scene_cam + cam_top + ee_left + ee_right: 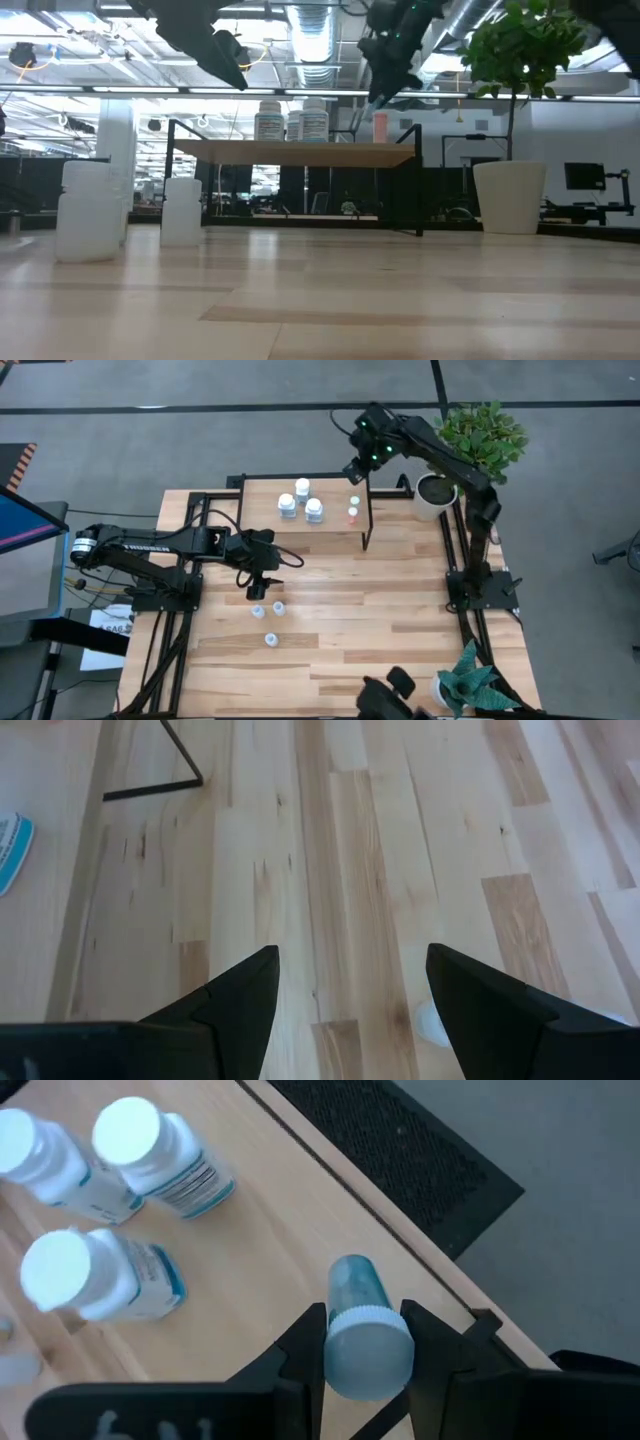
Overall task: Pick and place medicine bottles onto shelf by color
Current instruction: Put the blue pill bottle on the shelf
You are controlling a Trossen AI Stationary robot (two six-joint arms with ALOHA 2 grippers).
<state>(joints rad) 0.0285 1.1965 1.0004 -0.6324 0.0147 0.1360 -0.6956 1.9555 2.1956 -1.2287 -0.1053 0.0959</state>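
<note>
- The room in the low view is a large hall with ceiling ducts (300, 20) and strip lights; grey floor surrounds the table in the high view.
- The plank tabletop (380, 610) is pale wood, framed by black rails.
- A leafy plant in a white pot (432, 495) stands at the far right corner; a second plant (470, 685) sits at the near right corner.
- The shelf (260, 510) stands at the table's far edge, on thin black legs.
- The right gripper (365, 1345) hangs over the shelf's far right corner, pinching a pale-blue bottle (362, 1325) by its cap end.
- The left gripper (350, 985) hovers above the table, fingers spread, holding nothing.
- Three white bottles (302, 500) stand clustered on the shelf; an orange-tinted bottle (353, 512) stands to their right.
- Three small bottles (268, 618) remain on the table below the left gripper.
</note>
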